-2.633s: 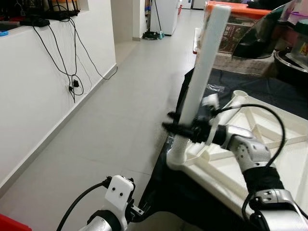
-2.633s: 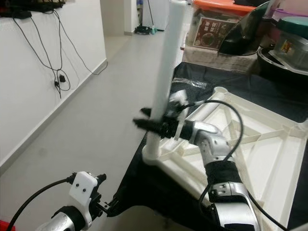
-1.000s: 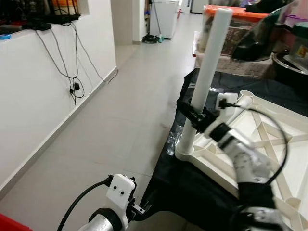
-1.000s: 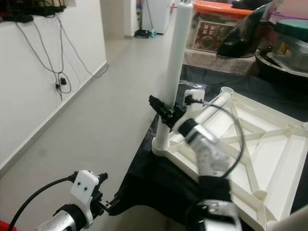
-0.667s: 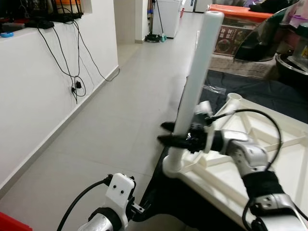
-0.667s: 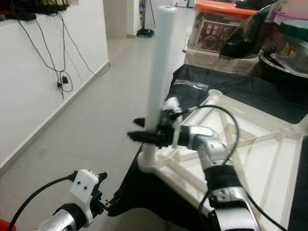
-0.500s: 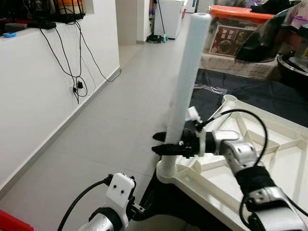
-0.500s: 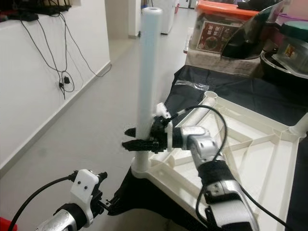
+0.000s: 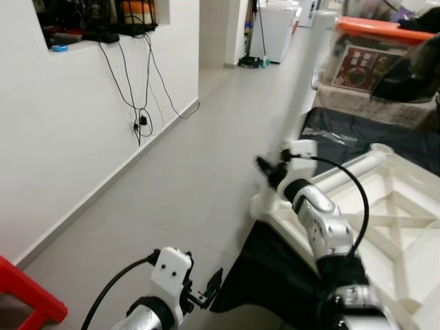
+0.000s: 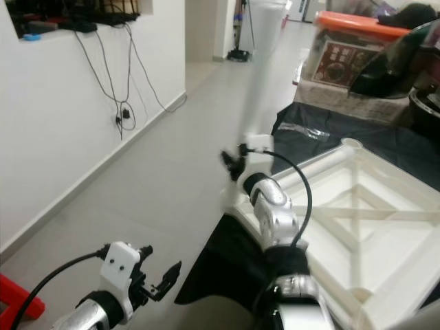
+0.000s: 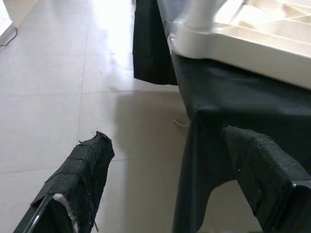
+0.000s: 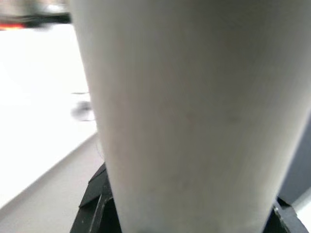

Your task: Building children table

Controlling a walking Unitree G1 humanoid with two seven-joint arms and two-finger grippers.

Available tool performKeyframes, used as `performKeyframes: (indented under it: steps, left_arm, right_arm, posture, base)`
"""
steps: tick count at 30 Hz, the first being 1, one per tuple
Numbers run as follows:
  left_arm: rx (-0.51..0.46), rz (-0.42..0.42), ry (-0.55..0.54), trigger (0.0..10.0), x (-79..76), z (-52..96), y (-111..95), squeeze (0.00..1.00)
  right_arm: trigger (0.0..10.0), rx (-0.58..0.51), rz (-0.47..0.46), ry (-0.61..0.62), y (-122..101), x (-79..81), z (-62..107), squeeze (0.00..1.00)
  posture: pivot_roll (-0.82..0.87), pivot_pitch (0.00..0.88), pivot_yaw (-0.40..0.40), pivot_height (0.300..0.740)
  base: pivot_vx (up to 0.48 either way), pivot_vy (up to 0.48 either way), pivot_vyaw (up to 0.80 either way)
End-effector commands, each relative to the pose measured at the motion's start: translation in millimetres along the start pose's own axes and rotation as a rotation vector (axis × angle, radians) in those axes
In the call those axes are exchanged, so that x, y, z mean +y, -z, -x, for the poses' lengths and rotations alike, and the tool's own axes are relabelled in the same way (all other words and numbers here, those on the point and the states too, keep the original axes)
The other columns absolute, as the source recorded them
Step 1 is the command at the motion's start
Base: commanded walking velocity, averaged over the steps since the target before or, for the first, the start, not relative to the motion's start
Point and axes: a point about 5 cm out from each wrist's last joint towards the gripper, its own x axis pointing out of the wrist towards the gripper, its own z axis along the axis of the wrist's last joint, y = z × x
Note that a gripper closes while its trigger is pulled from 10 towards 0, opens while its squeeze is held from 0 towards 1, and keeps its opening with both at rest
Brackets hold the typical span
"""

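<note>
Right gripper (image 10: 232, 165) around leg (image 10: 260, 75) — tabletop (image 10: 385, 234) corner.

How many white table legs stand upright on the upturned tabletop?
1. The white cylindrical plastic leg stands at the near-left corner of the upturned white plastic tabletop, gripped low down by the right hand. The tabletop's right side runs out of frame, so others may be hidden.

1. Even daylight fills the room; the pale floor (image 9: 192, 165) is bright.
2. The white table leg (image 9: 302, 89) is smeared by motion blur in both eye views.
3. In the right wrist view, this leg is very close and unsharp.
4. In the left wrist view, glare on the floor tiles washes them out, and the black cloth (image 11: 228, 126) is sharp.
</note>
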Motion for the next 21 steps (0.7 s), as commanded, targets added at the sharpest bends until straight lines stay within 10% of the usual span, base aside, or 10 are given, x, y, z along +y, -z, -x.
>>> performKeyframes:
  steps: [1,7,8,9,10,14,15,21]
  left_arm:
    - [0.02,0.004,0.005,10.0,0.9,0.4,4.1,0.0]
    - [0.02,0.003,0.002,10.0,0.8,0.6,4.5,0.0]
    - [0.02,0.003,0.002,10.0,0.5,0.6,4.6,0.0]
    - [0.02,0.002,0.002,10.0,0.3,0.6,4.7,0.0]
    - [0.019,0.003,0.002,10.0,0.0,0.6,4.6,0.0]
    - [0.017,0.004,0.001,10.0,-0.3,0.6,4.4,0.0]
    - [0.017,0.006,0.002,10.0,-0.9,0.5,4.7,0.0]
    - [0.016,0.007,0.003,10.0,-1.4,0.0,5.1,0.0]
  right_arm:
    - [0.0,0.045,-0.029,0.314,8.4,-31.4,19.0,0.0]
    - [0.0,0.078,-0.079,0.368,13.5,-16.2,29.5,0.0]
    - [10.0,0.073,-0.102,0.313,13.3,-5.5,26.6,0.0]
    - [10.0,0.068,-0.116,0.273,13.1,1.2,24.2,0.0]
    - [10.0,0.042,-0.131,0.206,10.5,8.9,21.4,1.0]
    - [10.0,-0.037,-0.152,0.077,-1.5,19.4,12.2,1.0]
    - [10.0,-0.08,-0.272,-0.069,-14.1,19.5,0.8,0.0]
    - [10.0,-0.107,-0.338,-0.202,-25.8,12.9,-7.5,0.0]
  posture:
    - [0.12,0.048,-0.062,0.74]
    - [0.12,0.047,-0.065,0.74]
    - [0.12,0.044,-0.067,0.74]
    - [0.12,0.043,-0.067,0.74]
    - [0.12,0.043,-0.069,0.74]
    - [0.12,0.041,-0.072,0.74]
    - [0.12,0.037,-0.072,0.74]
    - [0.12,0.032,-0.076,0.74]
  base:
    - [0.0,0.0,0.0]
    - [0.0,0.0,0.0]
    - [0.0,0.0,0.0]
    - [0.0,0.0,0.0]
    - [0.0,0.0,0.0]
    - [0.0,0.0,0.0]
    - [0.0,0.0,0.0]
    - [0.0,0.0,0.0]
